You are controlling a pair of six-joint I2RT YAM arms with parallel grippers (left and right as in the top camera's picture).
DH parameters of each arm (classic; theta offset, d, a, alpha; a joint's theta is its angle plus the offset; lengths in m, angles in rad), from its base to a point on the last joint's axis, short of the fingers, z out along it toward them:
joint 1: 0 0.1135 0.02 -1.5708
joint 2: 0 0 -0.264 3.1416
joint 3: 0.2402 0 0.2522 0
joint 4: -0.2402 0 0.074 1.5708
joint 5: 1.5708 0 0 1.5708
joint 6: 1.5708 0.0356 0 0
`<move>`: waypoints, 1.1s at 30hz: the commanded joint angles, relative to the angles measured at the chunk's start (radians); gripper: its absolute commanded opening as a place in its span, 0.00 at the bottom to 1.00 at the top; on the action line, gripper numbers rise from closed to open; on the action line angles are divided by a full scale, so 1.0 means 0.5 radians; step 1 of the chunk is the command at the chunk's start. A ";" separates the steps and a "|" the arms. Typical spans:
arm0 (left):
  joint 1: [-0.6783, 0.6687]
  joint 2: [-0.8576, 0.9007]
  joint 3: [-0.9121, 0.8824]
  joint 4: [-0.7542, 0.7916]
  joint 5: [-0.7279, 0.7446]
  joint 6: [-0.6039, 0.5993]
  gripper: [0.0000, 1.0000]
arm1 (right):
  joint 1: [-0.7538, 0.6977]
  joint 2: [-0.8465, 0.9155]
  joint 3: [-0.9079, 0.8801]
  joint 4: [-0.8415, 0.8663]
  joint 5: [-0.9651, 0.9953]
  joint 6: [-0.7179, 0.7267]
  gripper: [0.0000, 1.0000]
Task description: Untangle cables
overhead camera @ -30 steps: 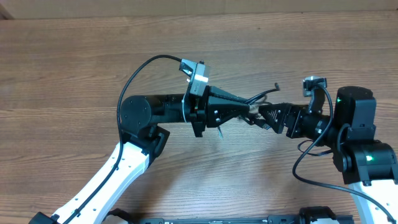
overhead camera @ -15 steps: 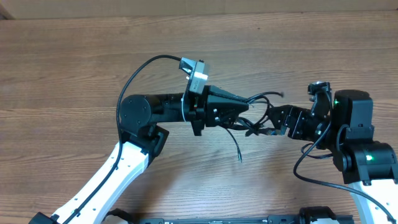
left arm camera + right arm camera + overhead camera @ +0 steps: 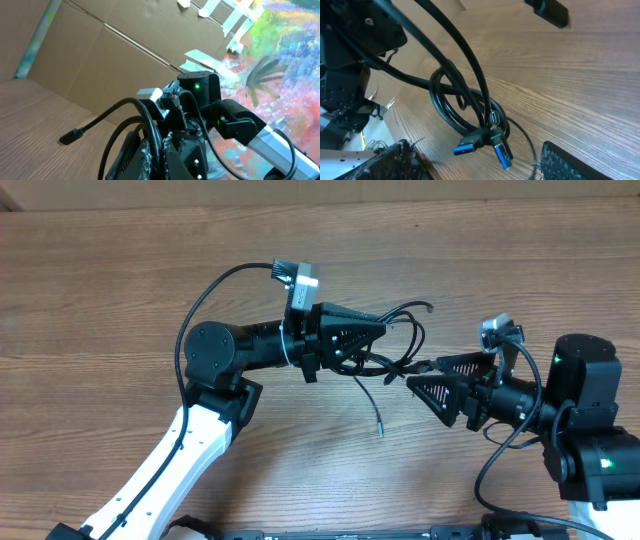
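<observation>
Left hand [image 3: 383,340] pinches the cables [image 3: 482,134], contact hard to see.

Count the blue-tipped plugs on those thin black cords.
2, both below the knotted thin black cables in the right wrist view: one blue-tipped plug on the left, another beside it. Others may be hidden.

**Table** [image 3: 100,300], seen from above: a brown wood-grain top, the grain running side to side. The cables [image 3: 400,367] hang in a loose knot over its middle. One thin strand [image 3: 366,402] drops from the knot toward the near edge; whether its tip rests on the wood cannot be told. Under the knot, the blue-tongued plugs [image 3: 470,143] hang well above the wood, not touching it. Beyond the knot lie a small dark fleck [image 3: 418,224] and, at the far edge, a cardboard sheet [image 3: 300,192].
</observation>
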State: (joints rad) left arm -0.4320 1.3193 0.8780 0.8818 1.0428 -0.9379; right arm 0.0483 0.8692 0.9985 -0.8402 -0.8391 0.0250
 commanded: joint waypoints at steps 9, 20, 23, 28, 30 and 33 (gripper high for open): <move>-0.280 -0.034 0.043 0.027 0.006 -0.085 0.04 | 0.004 0.062 0.047 0.143 0.391 0.133 0.84; -0.169 -0.036 0.043 0.171 0.049 -0.169 0.04 | 0.004 0.267 0.047 -0.206 1.217 0.483 0.84; -0.164 -0.036 0.043 0.245 0.051 -0.190 0.04 | 0.004 0.268 0.047 -0.226 1.271 0.529 0.86; -0.107 -0.036 0.043 0.244 0.000 -0.175 0.04 | 0.004 0.268 0.047 -0.320 1.255 0.535 0.86; -0.066 -0.036 0.043 0.253 -0.033 -0.189 0.04 | 0.004 0.268 0.047 -0.357 1.261 0.535 0.86; -0.002 -0.036 0.043 0.341 -0.043 -0.282 0.04 | 0.004 0.268 0.047 -0.391 1.272 0.536 0.89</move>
State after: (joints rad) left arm -0.4812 1.3354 0.8757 0.9726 1.0626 -1.0256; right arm 0.0616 0.9867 1.0306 -1.0039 -0.3595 0.2787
